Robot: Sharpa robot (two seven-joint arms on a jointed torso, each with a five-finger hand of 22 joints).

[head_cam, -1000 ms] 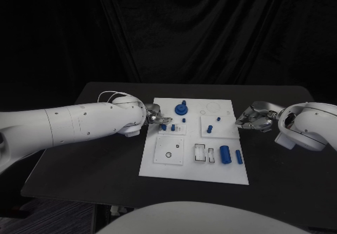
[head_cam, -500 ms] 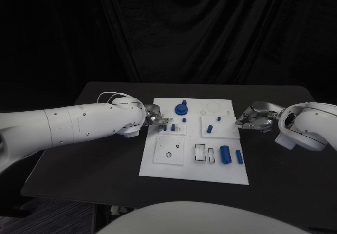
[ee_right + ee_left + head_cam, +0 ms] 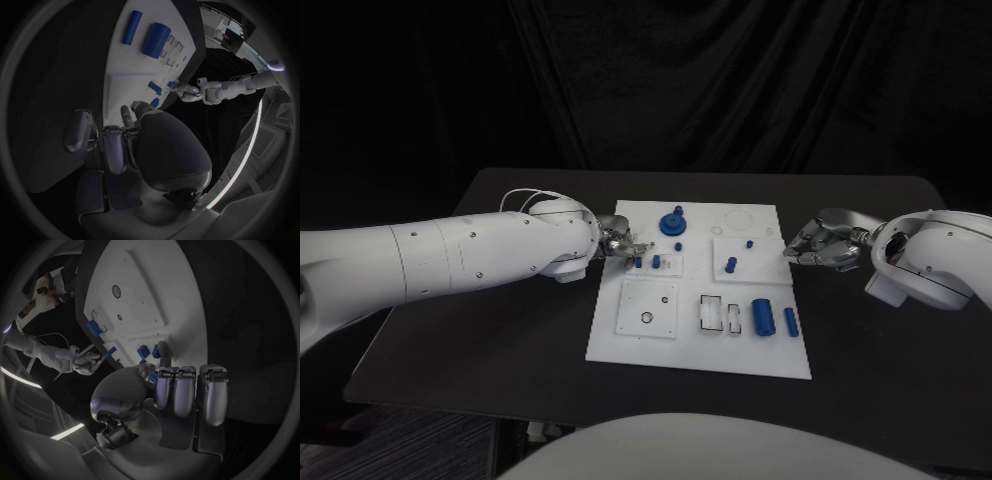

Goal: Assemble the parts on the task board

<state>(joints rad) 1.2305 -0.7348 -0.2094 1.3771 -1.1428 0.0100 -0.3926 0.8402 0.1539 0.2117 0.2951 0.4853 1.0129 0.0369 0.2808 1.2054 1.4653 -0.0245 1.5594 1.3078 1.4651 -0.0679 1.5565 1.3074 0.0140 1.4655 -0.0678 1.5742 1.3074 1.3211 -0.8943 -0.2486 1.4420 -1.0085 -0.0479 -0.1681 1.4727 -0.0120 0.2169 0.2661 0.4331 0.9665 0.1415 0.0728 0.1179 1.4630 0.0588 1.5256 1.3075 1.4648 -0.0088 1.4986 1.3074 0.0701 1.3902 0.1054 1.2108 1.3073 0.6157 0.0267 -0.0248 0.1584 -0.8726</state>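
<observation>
The white task board [image 3: 629, 335] lies in the middle of the black table. My left hand [image 3: 620, 243] hovers at the board's left edge with its fingers curled in and one fingertip reaching toward two short blue pegs [image 3: 646, 262] that stand in the board. From the left wrist, that hand [image 3: 178, 390] shows nothing in its grasp, and the pegs [image 3: 148, 351] stand just past the fingertip. My right hand [image 3: 819, 243] sits curled at the board's right edge, and nothing shows in it [image 3: 119, 142].
A blue knob [image 3: 674, 222] stands at the board's far side. Small pegs [image 3: 731, 265] stand on the right half. A thick cylinder [image 3: 763, 315] and a slim one [image 3: 790, 321] lie at the near right. A square plate with a ring hole [image 3: 646, 318] is near left.
The left hand's fingertips have drawn back a touch from the two pegs. The right hand and the parts have not moved.
</observation>
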